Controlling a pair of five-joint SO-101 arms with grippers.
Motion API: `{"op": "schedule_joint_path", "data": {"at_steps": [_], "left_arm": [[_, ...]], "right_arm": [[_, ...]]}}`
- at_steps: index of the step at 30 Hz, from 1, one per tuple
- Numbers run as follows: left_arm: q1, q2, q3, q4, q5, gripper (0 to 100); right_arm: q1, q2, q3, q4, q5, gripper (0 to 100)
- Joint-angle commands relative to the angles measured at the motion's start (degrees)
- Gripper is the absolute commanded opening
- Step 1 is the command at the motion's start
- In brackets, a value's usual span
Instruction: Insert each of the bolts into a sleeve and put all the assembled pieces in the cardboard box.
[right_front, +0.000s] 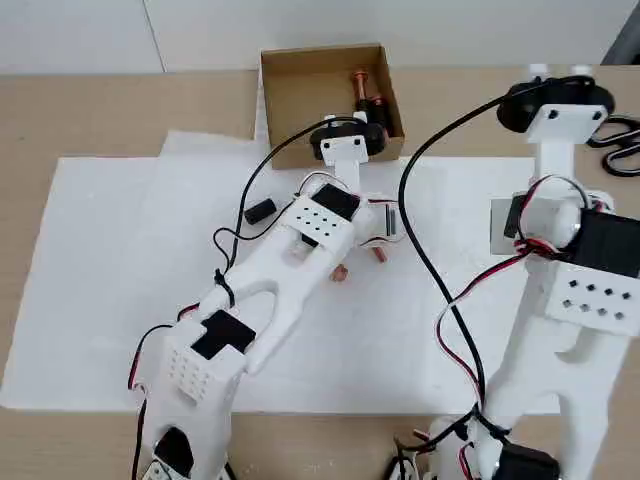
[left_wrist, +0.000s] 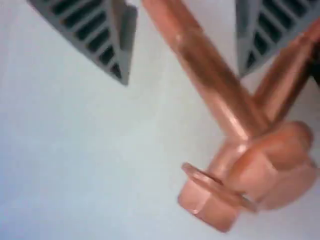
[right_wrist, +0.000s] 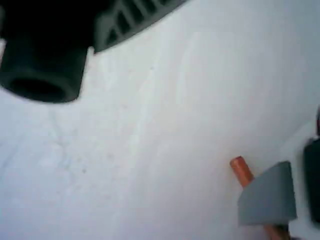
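1. Between the fingers (left_wrist: 100, 35) of the left claw (left_wrist: 182, 70), spread wide and gripping nothing, runs the shaft of the first bolt (left_wrist: 210, 95). It lies on the white sheet (right_front: 120, 280), just in front of the cardboard box (right_front: 300, 110).
2. Trouble right there: a second bolt (left_wrist: 285, 72) crosses it, heads bunched together, and its shaft runs out past one finger.
3. My read is that this is the pick-up. Close on the first shaft alone, about midway along and clear of the crossing. Then lift straight up so the partner isn't dragged along.
4. Out past the box's front corner on the right arm's side, the right claw (right_front: 503, 228) hangs over the sheet. As far as I can judge it is clamped on a black sleeve (right_wrist: 42, 65), open bore showing.
5. For the mating, line the shaft's tip up with that bore before pushing. A tilted entry would likely jam.
6. Off the box's other front corner, a loose sleeve (right_front: 260, 211) lies on the sheet, apart from the bolts.
7. Inside the box, by the wall on the right arm's side, two assembled pieces (right_front: 365, 95) already lie. The box itself stands on the table (right_front: 80, 110).
8. Writing: no brand, label or print that I can read on the box, arms or parts.
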Motion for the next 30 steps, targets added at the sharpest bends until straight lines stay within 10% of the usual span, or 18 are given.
{"op": "schedule_joint_path", "data": {"at_steps": [1,20,30], "left_arm": [[0.09,-0.7,-2.33,-1.14,0.35,14],[2.81,4.04,-2.95,-2.37,0.18,7],[2.9,4.04,-16.84,11.16,0.26,0]], "right_arm": [[0.22,-1.98,-0.26,-1.19,0.35,7.9],[0.31,-1.98,-0.26,-1.45,0.44,7.9],[0.31,-1.63,-0.18,-2.42,0.44,7.9]]}}
